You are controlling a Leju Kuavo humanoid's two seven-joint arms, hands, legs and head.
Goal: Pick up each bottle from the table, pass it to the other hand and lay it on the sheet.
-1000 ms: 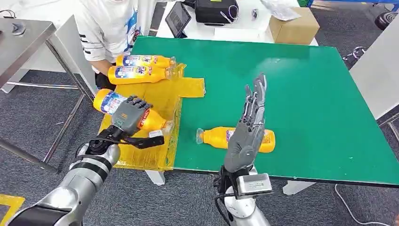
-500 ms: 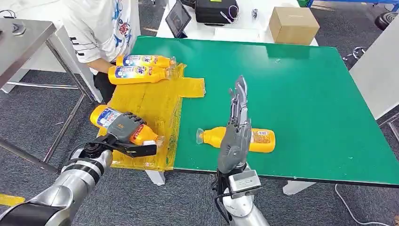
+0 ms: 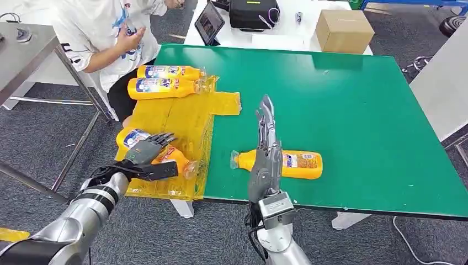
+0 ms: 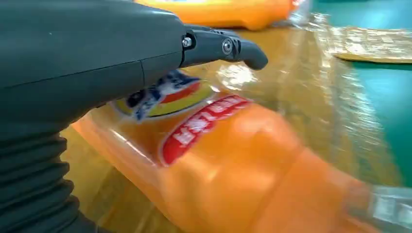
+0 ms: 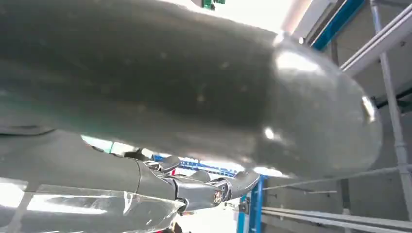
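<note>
The left hand (image 3: 148,157) now releases its bottle (image 3: 165,156) onto the yellow sheet (image 3: 182,118), fingers open over it. The right hand (image 3: 266,152), fingers straight and empty, waits above the next bottle (image 3: 301,164).

No text reads clearly: bottle labels (image 3: 157,85) at 10 o'clock show blurred blue lettering, released bottle (image 4: 233,160) has a red band of white characters, illegible

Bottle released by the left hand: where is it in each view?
Head view: bottle lower left, under the left hand, low over the yellow sheet.
Left wrist view: the bottle fills the centre, below the hand.
Right wrist view: not in it.
Shared landmark: the yellow sheet.
</note>
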